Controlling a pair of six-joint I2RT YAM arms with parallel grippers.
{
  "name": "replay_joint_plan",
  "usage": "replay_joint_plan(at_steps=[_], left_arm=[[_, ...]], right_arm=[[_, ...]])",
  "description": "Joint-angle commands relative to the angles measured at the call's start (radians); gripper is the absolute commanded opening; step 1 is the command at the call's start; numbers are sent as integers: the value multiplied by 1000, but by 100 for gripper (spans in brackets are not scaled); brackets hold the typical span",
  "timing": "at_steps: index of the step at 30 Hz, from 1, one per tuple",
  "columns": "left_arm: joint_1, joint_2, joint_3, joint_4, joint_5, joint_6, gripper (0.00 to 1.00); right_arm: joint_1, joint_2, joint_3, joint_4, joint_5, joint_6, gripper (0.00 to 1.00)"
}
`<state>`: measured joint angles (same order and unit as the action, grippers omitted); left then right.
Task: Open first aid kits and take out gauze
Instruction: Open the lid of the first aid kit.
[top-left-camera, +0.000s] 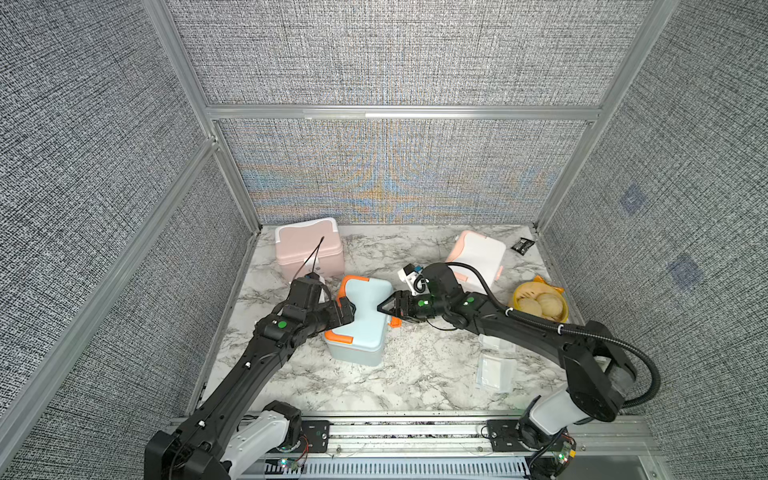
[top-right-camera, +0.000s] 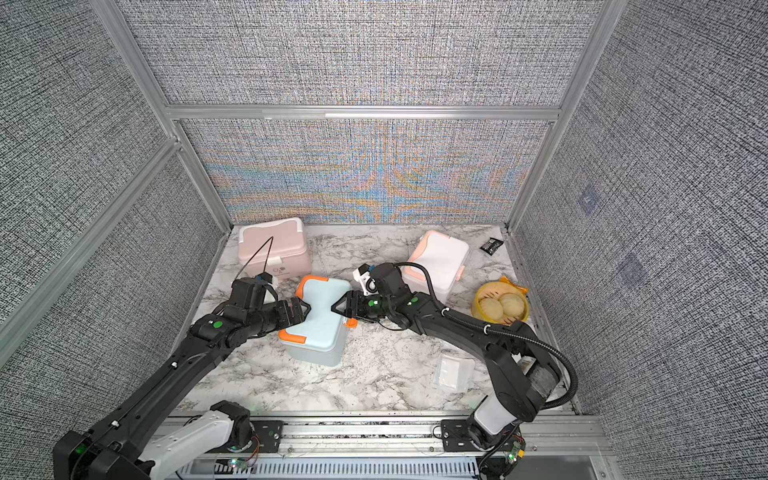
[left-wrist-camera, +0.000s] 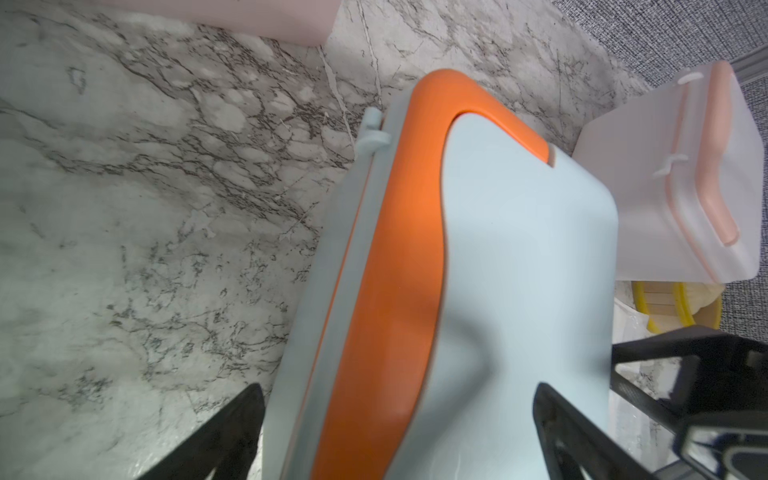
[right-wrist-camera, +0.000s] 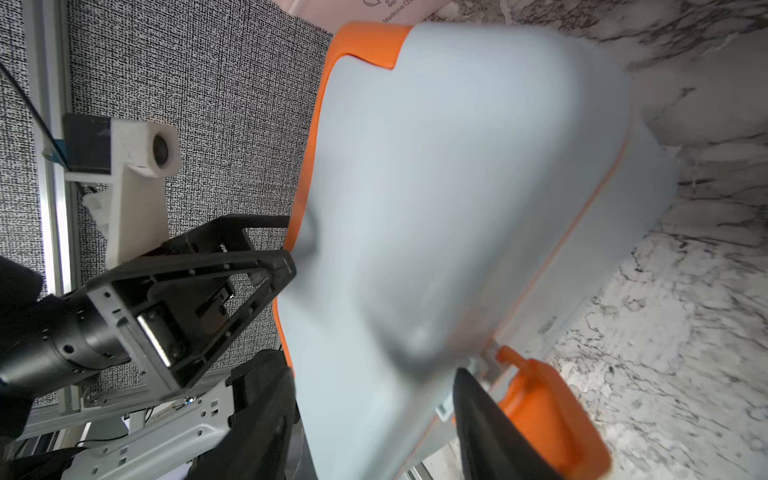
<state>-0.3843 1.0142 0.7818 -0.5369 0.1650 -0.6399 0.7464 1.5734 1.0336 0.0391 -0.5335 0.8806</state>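
The pale blue-and-orange first aid kit (top-left-camera: 365, 328) (top-right-camera: 322, 328) stands mid-table with its lid down. Its orange latch (right-wrist-camera: 552, 415) sticks out on the right side. My left gripper (top-left-camera: 353, 309) (left-wrist-camera: 399, 386) is open, its jaws straddling the lid's left edge and orange handle (left-wrist-camera: 395, 249). My right gripper (top-left-camera: 380, 308) (right-wrist-camera: 365, 370) is open at the lid's right edge, one finger over the lid and one by the latch; contact is blurred. The pink kit (top-left-camera: 307, 249) and the white-and-peach kit (top-left-camera: 482, 255) stand shut at the back. Gauze packets (top-left-camera: 494, 370) (top-right-camera: 453, 372) lie front right.
A yellow basket with buns (top-left-camera: 540, 307) sits at the right edge, just beyond my right forearm. A small black wrapper (top-left-camera: 523, 245) lies in the back right corner. Grey fabric walls close in the marble table (top-left-camera: 415, 374) on three sides.
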Motion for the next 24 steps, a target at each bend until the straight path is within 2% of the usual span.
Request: replay_joint_plan(at_steps=[1,12,24], left_arm=[[2,0,-10,43,34,-10,100],[2,-13,-24,40,22,-12,100],[1,-22,-29,34,21,-14,100]], right_arm=[[2,5,3,22,-7,8,62],[2,-52,-13,-60,59,-26,62],[8,13,-2,-5,16,-4,62]])
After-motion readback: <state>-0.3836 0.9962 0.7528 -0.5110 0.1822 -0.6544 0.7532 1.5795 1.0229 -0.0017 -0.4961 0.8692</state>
